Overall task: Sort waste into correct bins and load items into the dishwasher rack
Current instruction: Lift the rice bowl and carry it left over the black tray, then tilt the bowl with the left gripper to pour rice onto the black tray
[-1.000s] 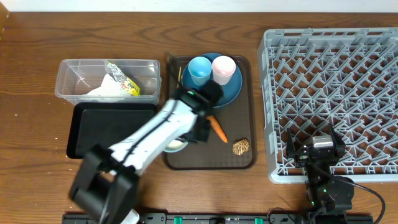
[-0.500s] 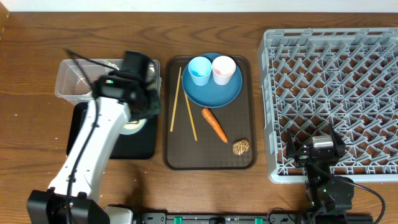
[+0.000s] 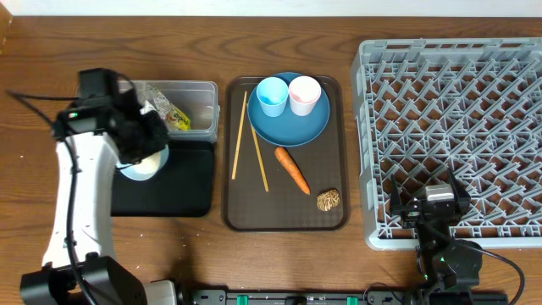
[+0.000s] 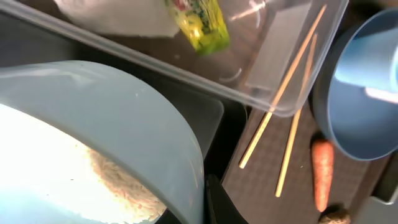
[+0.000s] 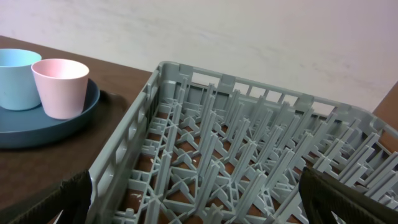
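Note:
My left gripper is shut on the rim of the white-inside bowl, held tilted over the left part of the black tray. In the left wrist view the bowl fills the left, with rice grains inside. The clear tub holds the white napkin and the green-yellow wrapper. The chopsticks, carrot, brown food piece, blue plate, light-blue cup and pink cup are on the brown serving tray. My right gripper is open and empty at the front edge of the grey rack.
The right wrist view shows the rack's pegs close below, with the pink cup and blue cup to the left. Bare wooden table lies left of the bins.
My left arm has carried the bowl from the serving tray leftward, across the black tray to its left part. The right arm has not moved.

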{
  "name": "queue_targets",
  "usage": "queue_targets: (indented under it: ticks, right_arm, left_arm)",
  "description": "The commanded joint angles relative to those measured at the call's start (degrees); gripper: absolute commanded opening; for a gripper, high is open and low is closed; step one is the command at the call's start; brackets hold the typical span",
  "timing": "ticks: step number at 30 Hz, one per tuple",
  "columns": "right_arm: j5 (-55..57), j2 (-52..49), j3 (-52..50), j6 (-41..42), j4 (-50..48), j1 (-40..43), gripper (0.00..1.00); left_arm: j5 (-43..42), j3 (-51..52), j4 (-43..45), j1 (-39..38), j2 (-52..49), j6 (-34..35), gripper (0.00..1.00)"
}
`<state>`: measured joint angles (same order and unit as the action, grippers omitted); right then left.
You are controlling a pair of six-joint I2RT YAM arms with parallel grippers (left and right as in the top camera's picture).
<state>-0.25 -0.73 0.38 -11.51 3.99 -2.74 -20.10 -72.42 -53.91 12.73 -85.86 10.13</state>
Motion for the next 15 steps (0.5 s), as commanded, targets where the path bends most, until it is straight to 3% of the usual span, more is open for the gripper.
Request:
queue_targets:
  ticks: [1, 15]
  right_arm:
    - [-0.2, 0.09, -0.07, -0.35, 0.22, 0.44, 0.99]
    - [-0.2, 0.09, -0.07, -0.35, 0.22, 0.44, 0.99]
  left_arm:
    - [-7.63, 0.85, 1.07, 3.3, 0.5, -4.55, 0.06]
    - [-27.1, 11.08, 10.32, 14.71, 0.52, -9.81, 0.06]
